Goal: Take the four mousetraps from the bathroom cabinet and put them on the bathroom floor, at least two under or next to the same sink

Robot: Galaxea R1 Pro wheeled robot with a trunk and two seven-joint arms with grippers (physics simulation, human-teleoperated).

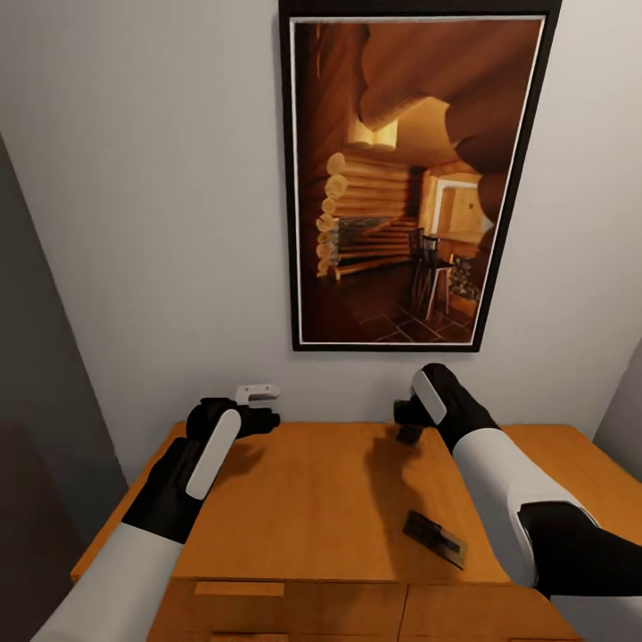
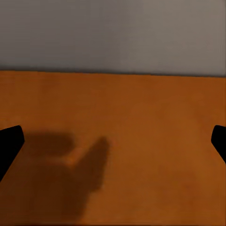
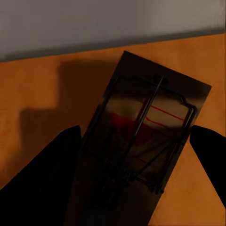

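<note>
In the head view, both arms reach over the cabinet (image 1: 312,499), the right gripper (image 1: 408,426) at centre right and a mousetrap (image 1: 434,538) lying at lower right, not yet on the floor. The left wrist view has the left gripper (image 2: 113,141) spread wide over bare wood. In the right wrist view, the right gripper (image 3: 136,155) holds a mousetrap (image 3: 141,141) between its fingers; judging by this, most of the task remains.

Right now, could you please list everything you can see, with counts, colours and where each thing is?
mousetraps: two seen, dark in shadow with red marks; one between the right fingers, one on the cabinet top near its front edge.
cabinet: one, orange-brown, directly below.
framed picture: one, black frame, log-cabin interior, on the wall.
wall: pale grey, behind the cabinet.
left gripper: black, open, above the cabinet's rear left.
right gripper: black, closed on a mousetrap.
</note>
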